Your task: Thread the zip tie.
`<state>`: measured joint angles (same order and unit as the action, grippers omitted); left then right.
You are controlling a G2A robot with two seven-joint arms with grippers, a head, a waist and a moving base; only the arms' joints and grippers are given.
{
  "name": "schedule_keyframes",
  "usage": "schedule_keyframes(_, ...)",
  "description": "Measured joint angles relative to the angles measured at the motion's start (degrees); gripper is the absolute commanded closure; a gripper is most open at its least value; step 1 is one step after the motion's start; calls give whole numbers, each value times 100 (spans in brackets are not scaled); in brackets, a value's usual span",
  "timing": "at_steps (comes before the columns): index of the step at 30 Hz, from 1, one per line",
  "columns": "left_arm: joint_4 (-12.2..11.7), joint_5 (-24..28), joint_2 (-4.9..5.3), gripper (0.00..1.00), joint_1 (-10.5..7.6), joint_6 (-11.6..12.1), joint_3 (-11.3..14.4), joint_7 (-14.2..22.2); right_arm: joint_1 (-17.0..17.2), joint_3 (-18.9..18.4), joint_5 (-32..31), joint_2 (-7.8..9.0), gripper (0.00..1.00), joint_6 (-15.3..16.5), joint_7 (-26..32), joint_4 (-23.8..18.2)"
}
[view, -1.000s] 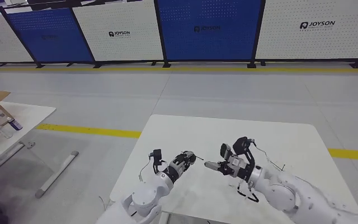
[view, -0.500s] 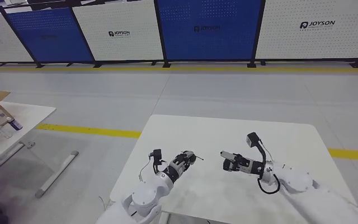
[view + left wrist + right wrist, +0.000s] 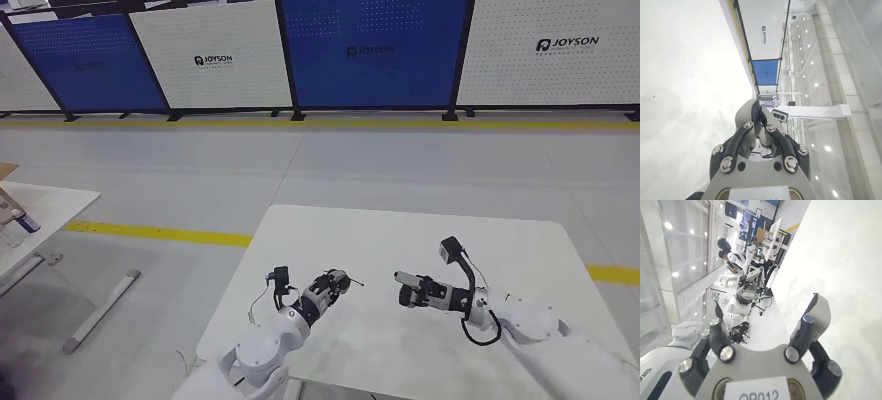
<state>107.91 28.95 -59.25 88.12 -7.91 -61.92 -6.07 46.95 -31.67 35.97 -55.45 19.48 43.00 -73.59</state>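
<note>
Left gripper (image 3: 340, 279) hung over the near part of the white rectangular worktop (image 3: 420, 230). Its two black-padded fingers (image 3: 744, 113) were pressed together, as the left wrist view showed. From its tip a thin dark zip tie (image 3: 354, 282) poked out towards the other arm. It seemed pinched between the pads, though how it lay in the grip was too small to tell. Across a small gap the right gripper (image 3: 402, 286) faced it, fingers spread wide apart and holding nothing, as the right wrist view showed. The two grippers were near each other but apart, and the zip tie's free end stopped short of the right gripper. Farther off, left of the worktop, a yellow floor line (image 3: 150, 232) ran across the grey floor. Farthest away stood a row of blue and white perforated wall panels (image 3: 375, 50).
</note>
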Motion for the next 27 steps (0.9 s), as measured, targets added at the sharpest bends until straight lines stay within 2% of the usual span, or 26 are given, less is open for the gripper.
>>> schedule_keyframes(3, 0, 0, 0, 100, 0, 0, 0, 0, 111, -29, 219, -20, 0, -141, 72, 21)
schedule_keyframes(5, 0, 0, 0, 100, 0, 0, 0, 0, 194, -81, 929, -77, 0, -321, 590, 168)
schedule_keyframes(7, 0, 0, 0, 100, 0, 0, 0, 0, 157, -46, 1550, -172, 0, -323, 1091, 495)
schedule_keyframes(8, 0, 0, 0, 100, 0, 0, 0, 0, 152, -5, 1639, -230, 0, -294, 1195, 587)
schedule_keyframes(11, 0, 0, 0, 100, 0, 0, 0, 0, 87, 145, 1553, -438, 0, -182, 1388, 913)
schedule_keyframes(14, 0, 0, 0, 100, 0, 0, 0, 0, -69, 328, 1397, -637, 0, -303, 1408, 1233)
schedule_keyframes(27, 0, 0, 0, 100, 0, 0, 0, 0, -46, 343, 1286, -654, 0, -340, 1317, 1192)
